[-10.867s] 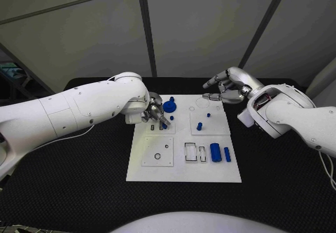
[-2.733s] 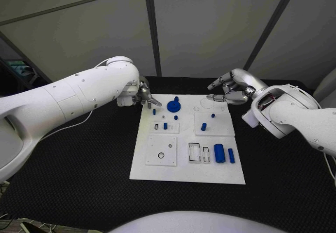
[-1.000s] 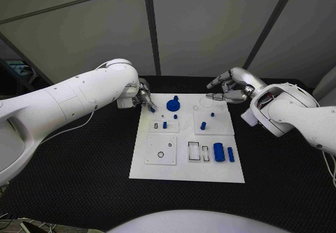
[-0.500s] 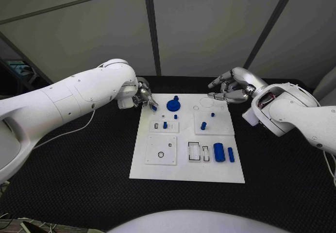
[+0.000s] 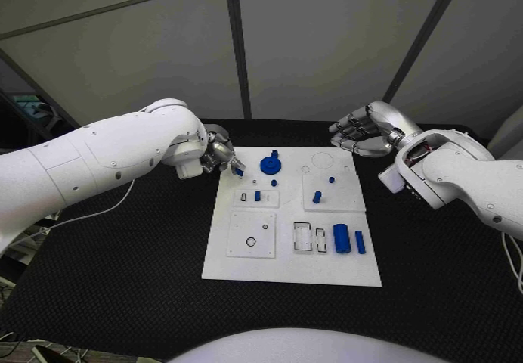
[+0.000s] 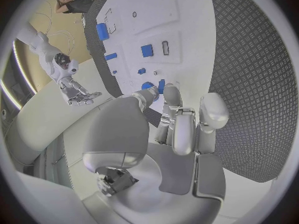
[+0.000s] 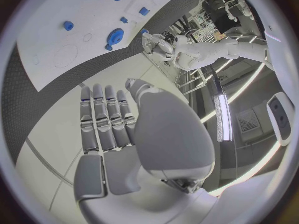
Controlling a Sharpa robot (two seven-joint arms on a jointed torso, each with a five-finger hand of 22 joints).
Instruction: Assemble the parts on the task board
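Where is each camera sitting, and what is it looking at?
Head view: on the robot's head, looking down at the task board; left hand and right hand show.
Left wrist view: behind the left hand, facing the board.
Right wrist view: behind the right hand, facing the board's far end.
All three share the blue gear.

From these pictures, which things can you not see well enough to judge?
- Left hand, head view: the fingertips show, pinching a small blue part, but in the left wrist view the fingers hide what lies under them.
- Small blue pegs on the task board: too small to tell seated from loose.
- Right hand: palm turned away from the head view.
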